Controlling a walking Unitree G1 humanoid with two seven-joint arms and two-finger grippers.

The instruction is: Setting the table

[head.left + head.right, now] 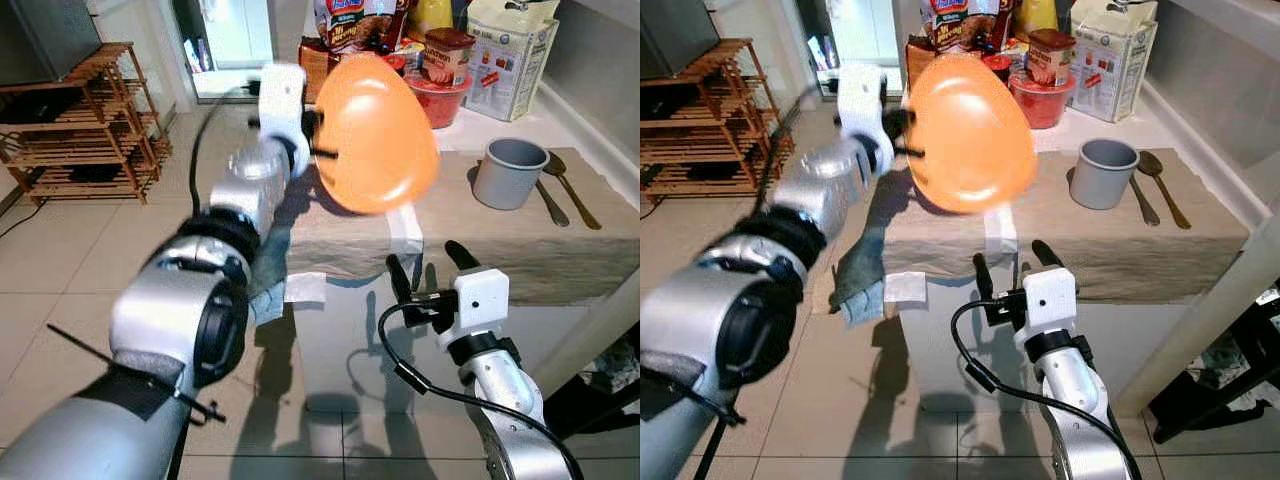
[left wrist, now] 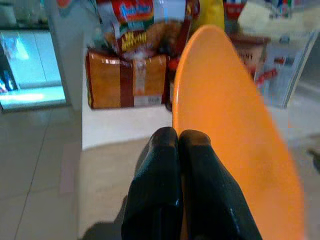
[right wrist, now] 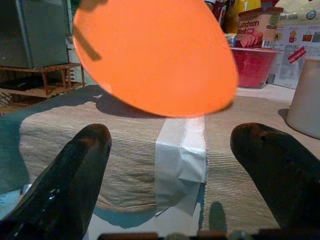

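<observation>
One orange plate (image 1: 375, 133) pinched by left hand (image 2: 178, 145) (tilted above cloth), right hand (image 1: 432, 270) open below.

left arm (image 1: 175, 310): silver segments, black ring joints, white wrist block, thin black cable along it | left gripper (image 2: 177, 145): two long glossy black fingers | right arm (image 1: 505, 400): silver, black collar, white boxy wrist unit, black cable looping at 9 o'clock | right gripper (image 1: 430, 265): two black fingers
</observation>
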